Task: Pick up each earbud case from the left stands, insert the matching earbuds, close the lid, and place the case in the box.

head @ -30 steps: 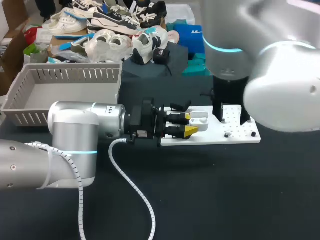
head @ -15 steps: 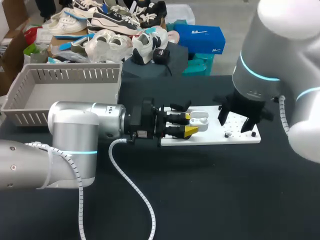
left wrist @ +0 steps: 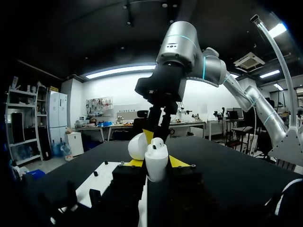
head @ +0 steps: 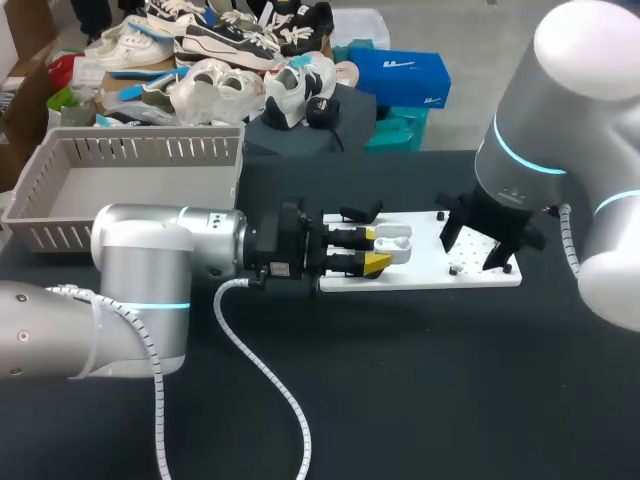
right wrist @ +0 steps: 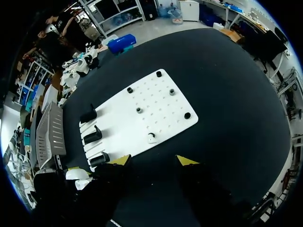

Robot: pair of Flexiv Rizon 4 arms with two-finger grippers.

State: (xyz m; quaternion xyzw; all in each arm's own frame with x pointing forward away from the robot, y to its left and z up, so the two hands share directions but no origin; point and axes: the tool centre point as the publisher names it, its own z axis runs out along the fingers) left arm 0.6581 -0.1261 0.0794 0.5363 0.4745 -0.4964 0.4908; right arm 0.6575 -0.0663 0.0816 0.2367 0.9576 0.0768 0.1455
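Since the earlier frames my right arm has swung out from over the middle of the table toward its own side, and my left gripper [left wrist: 156, 163] with its load has drawn back a touch; that gripper lies level above the table, its yellow fingertips [left wrist: 179, 161] pressed on either side of a white earbud case [left wrist: 156, 161], so it grips the case by the body; the case sits upright between the fingers with its lid [left wrist: 138, 145] hinged open to one side, just over the near end of the white pegboard [head: 420, 268]. Ahead of it, across the board, hangs my right gripper [right wrist: 155, 161], pointing down over the board's far end, its fingers spread wide with nothing between them. Under that gripper the pegboard carries several short black pegs [right wrist: 187, 115] and a small white piece [right wrist: 150, 138] near its edge; three black stands [right wrist: 93, 137] line the end of the board nearest the held case. Well apart, past my left arm, a grey slatted basket [head: 130, 150] rests on the black table [head: 430, 400].
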